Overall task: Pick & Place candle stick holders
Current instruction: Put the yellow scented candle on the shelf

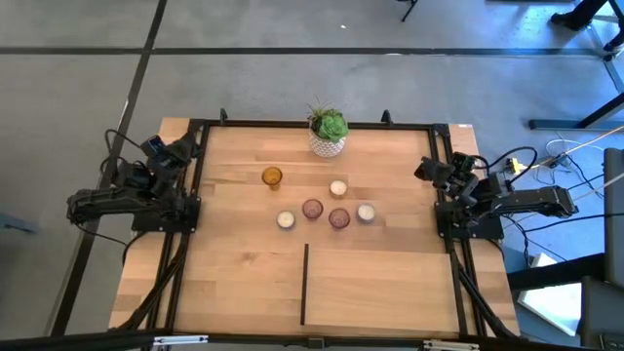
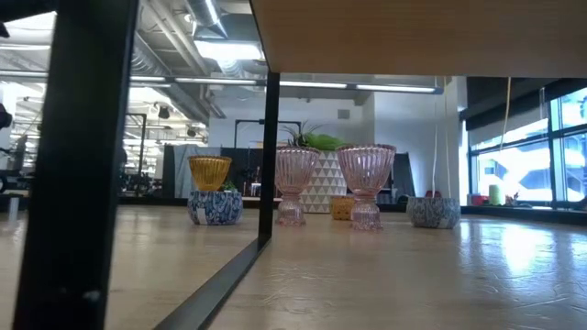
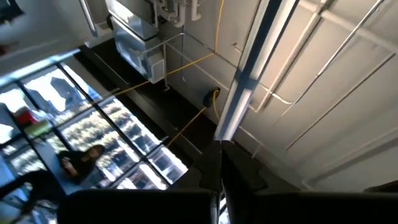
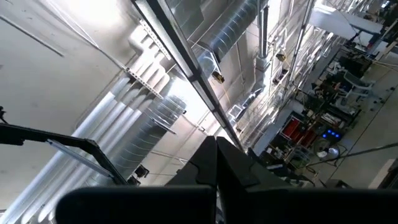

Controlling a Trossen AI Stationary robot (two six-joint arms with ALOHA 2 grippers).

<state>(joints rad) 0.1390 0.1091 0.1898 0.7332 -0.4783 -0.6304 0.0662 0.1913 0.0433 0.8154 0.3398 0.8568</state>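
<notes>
Six candle stick holders stand mid-desk, nearer the far edge: the amber glass holder (image 1: 272, 176), two mauve holders (image 1: 312, 209) and three cream-white holders (image 1: 337, 188), whose contents cannot be made out. The potted plant (image 1: 329, 134) sits at the far edge. The left pincer (image 1: 182, 148) and right pincer (image 1: 430, 169) rest folded at the side edges; their fingers are shut.

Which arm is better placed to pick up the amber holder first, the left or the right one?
Probably the left. The amber holder stands on the left half of the table, nearer the left gripper than the right gripper. Both arms wait folded at the table's sides.
</notes>
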